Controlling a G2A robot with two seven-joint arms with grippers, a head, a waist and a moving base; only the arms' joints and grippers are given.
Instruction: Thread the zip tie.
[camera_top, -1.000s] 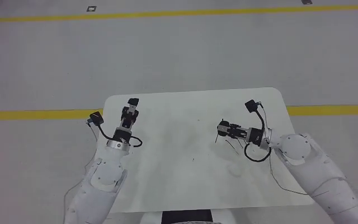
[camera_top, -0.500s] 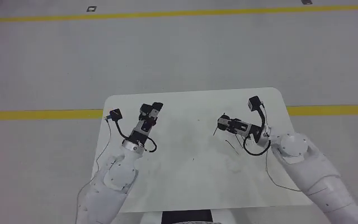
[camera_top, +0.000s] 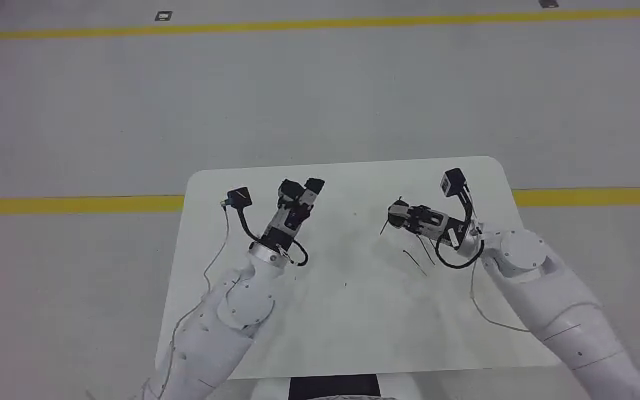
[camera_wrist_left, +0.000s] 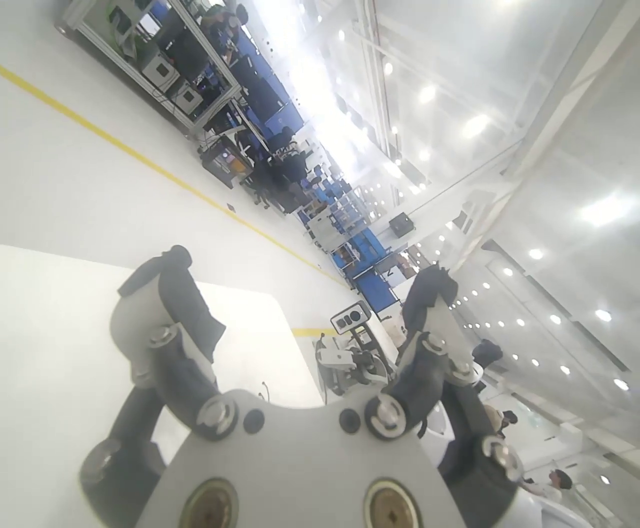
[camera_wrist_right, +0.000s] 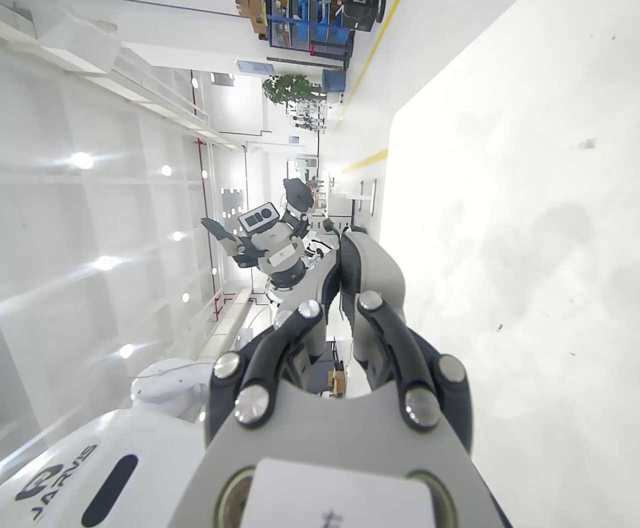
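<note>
White, round-cornered tabletop (camera_top: 350, 330) across the lower middle of the top view, both arms over it. Right of frame centre: right gripper (camera_top: 394, 214), fingers pinched together on an apparent thin black plastic zip tie (camera_top: 385, 228), a fine strand poking out past the tips well above the table (too slender to tell head from tail). Left of centre, well apart from it: left gripper (camera_top: 302, 186), fingers spread wide, holding nothing. Near the right wrist, flat on the table: two more thin dark strands (camera_top: 413, 263), nature unclear. Likely trouble from here: missing the tie's small eye with a floppy tail, through poor alignment between two grippers starting so far apart. Also bending or dropping the strand, through a grab too near its free end or a loosened pinch.
</note>
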